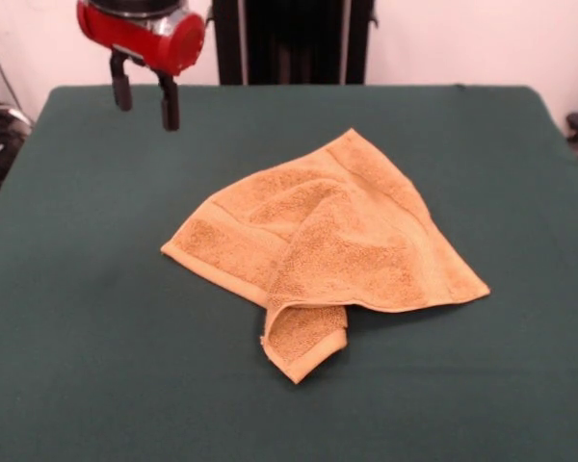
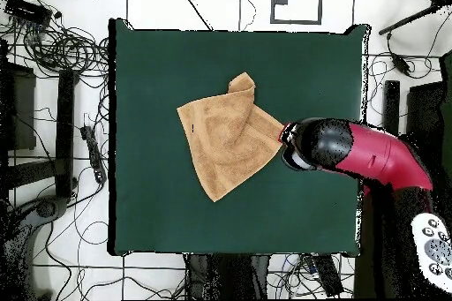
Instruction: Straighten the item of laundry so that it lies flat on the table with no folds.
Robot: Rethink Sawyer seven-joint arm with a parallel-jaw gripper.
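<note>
The golden-tan towel (image 1: 323, 241) lies crumpled in the middle of the dark green table (image 1: 96, 318). One part is folded over the rest, and a corner is doubled under at its near edge. It also shows in the overhead view (image 2: 225, 134) as a rough triangle with a small flap at the top. My gripper (image 1: 145, 101) hangs above the table's far left part in the front view, apart from the towel, open and empty. In the overhead view the red arm's head (image 2: 309, 143) hides the fingers, and it stands by the towel's right corner.
The black pedestal (image 1: 294, 38) stands behind the table's far edge. Many cables (image 2: 62, 46) and dark stands lie on the floor around the table (image 2: 300, 59). A white control pad (image 2: 433, 243) sits beside the arm's base.
</note>
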